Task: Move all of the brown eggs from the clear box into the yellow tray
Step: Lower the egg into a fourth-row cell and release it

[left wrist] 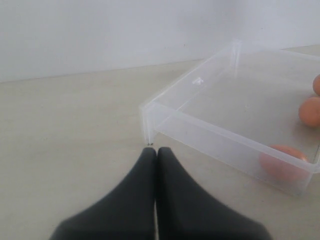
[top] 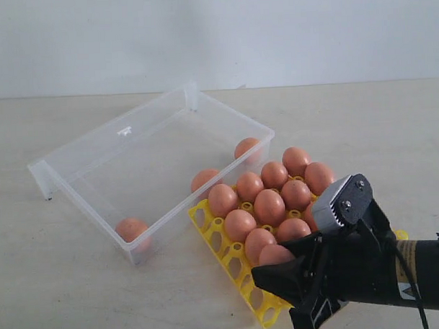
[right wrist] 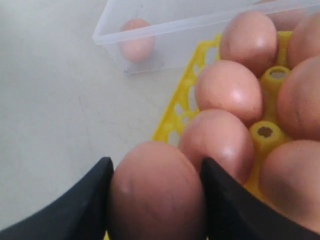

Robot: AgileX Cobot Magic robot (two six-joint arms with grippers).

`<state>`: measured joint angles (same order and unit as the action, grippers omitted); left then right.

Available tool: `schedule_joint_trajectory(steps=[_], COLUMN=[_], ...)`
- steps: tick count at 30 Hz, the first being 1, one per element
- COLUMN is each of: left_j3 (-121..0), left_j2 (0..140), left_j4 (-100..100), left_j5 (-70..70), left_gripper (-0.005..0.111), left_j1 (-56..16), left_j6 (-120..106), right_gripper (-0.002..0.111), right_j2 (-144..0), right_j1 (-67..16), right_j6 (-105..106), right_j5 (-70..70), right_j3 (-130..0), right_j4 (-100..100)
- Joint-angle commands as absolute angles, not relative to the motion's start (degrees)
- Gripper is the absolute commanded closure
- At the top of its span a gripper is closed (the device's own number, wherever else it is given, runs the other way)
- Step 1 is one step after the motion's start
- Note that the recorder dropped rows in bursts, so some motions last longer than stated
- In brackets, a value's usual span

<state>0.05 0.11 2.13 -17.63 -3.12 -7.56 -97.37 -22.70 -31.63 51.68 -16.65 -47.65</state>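
The clear box [top: 82, 144] holds three brown eggs: one in its near corner [top: 131, 229] and two by the wall next to the tray [top: 204, 179], [top: 246, 148]. The yellow tray [top: 215, 237] beside it carries several brown eggs [top: 269, 204]. My right gripper [top: 284, 267] is shut on one brown egg [right wrist: 156, 190] over the tray's near edge, next to a seated egg [right wrist: 217, 140]. My left gripper [left wrist: 156, 150] is shut and empty, well above the table just outside a corner of the clear box [left wrist: 200, 132]. It does not show in the exterior view.
The box and the tray lie side by side on a pale table [top: 80, 299], with a white wall behind. Several open cup holes [top: 226, 254] run along the tray's outer row. The right arm [top: 396, 270] reaches in from the lower right.
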Motion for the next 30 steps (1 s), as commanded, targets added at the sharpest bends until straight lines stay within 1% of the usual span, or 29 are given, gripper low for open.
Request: schedule_joint_trajectory(steps=[1,4,5,6,7,9,12,13,15,22,25,29,30], left_j3=[0.0,0.0,0.0,0.0,0.0,0.0,0.0,0.0,0.0,0.0,0.0,0.0,0.0], left_j2=[0.0,0.0,0.0,0.0,0.0,0.0,0.0,0.0,0.0,0.0,0.0,0.0,0.0], left_j4=[2.02,2.02,2.02,2.02,2.02,2.02,2.02,2.02,2.02,2.02,2.02,2.02,2.02], left_j5=[-17.12,-17.12,-17.12,-17.12,-17.12,-17.12,-17.12,-17.12,-17.12,-17.25,-17.25,-17.25,-17.25], left_gripper=[0.111,0.111,0.111,0.111,0.111,0.111,0.111,0.111,0.111,0.111,0.111,0.111,0.111], left_j1=[-2.94,-2.94,-2.94,-2.94,-2.94,-2.94,-2.94,-2.94,-2.94,-2.94,-2.94,-2.94,-2.94], left_j6=[-7.58,-7.58,-7.58,-7.58,-7.58,-7.58,-7.58,-7.58,-7.58,-7.58,-7.58,-7.58,-7.58], right_gripper=[0.109,0.107,0.102,0.096,0.084,0.068,0.049,0.046,0.043,0.043,0.043,0.043,0.043], right_j2=[-97.29,-97.29,-97.29,-97.29,-97.29,-97.29,-97.29,-97.29,-97.29,-97.29,-97.29,-97.29,-97.29], right_j1=[-22.23,-22.23,-22.23,-22.23,-22.23,-22.23,-22.23,-22.23,-22.23,-22.23,-22.23,-22.23,-22.23], right_j6=[-30.94,-30.94,-30.94,-30.94,-30.94,-30.94,-30.94,-30.94,-30.94,-31.07,-32.84,-33.92,-34.43], right_j5=[46.8,46.92,46.92,47.02,47.41,48.24,49.74,50.06,50.32,52.66,58.01,69.96,69.96], right_j3=[-16.78,-16.78,-16.78,-16.78,-16.78,-16.78,-16.78,-16.78,-16.78,-16.78,-16.78,-16.78,-16.78], right_j4=[-46.75,-46.75,-46.62,-46.47,-45.61,-44.4,-43.14,-42.86,-42.57,-42.46,-42.34,-39.61,-37.99])
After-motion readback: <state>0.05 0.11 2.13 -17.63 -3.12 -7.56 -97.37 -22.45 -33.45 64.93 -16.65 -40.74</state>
